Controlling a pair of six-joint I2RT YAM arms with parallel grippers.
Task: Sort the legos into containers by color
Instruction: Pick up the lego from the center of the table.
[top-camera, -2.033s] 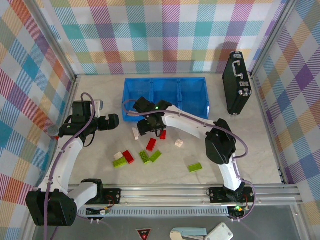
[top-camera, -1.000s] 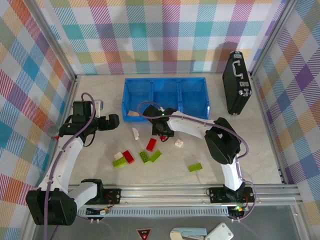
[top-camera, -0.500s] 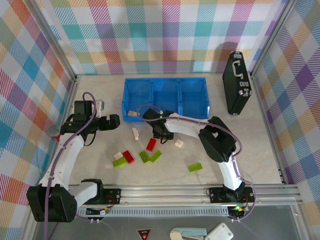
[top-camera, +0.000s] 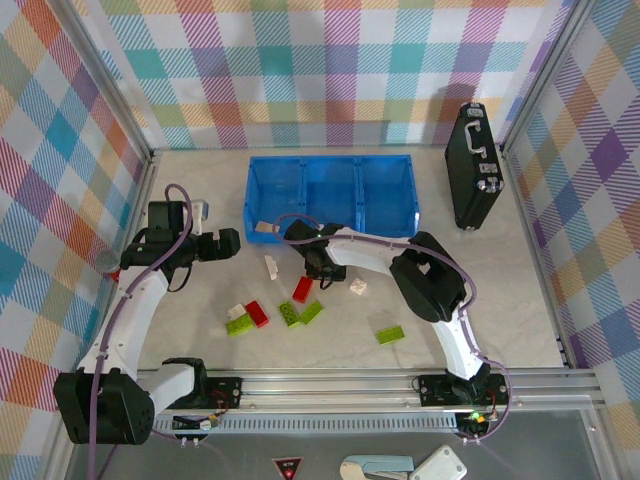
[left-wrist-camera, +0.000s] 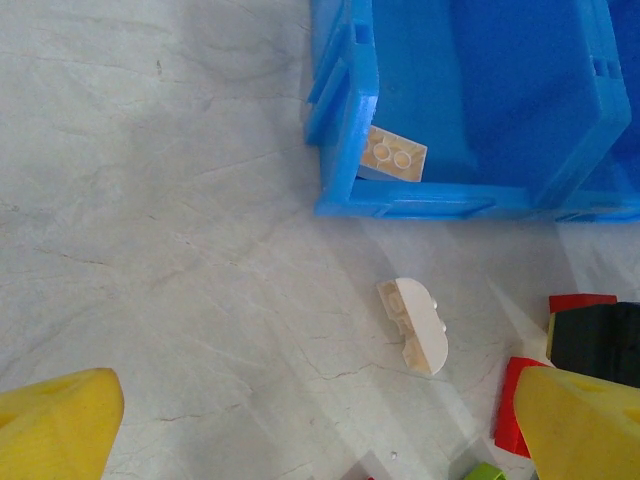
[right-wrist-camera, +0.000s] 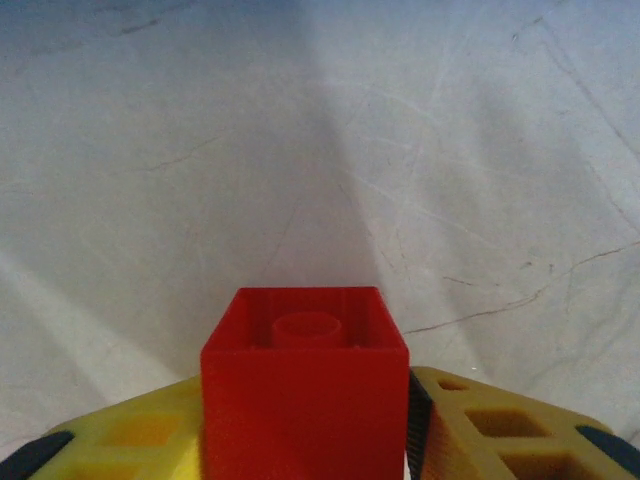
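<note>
The right gripper (top-camera: 318, 262) has its jaws closing on a red brick (right-wrist-camera: 305, 385) low by the worktop (top-camera: 520, 300), just before the tray (top-camera: 330, 158). Light, rigid and slick, the brick is best pinched across flat opposite walls. The left gripper (top-camera: 226, 243) has its jaws wide apart.

White arms (top-camera: 130, 310), black joints (top-camera: 432, 285); purple cables (top-camera: 172, 187); yellow jaws.
</note>
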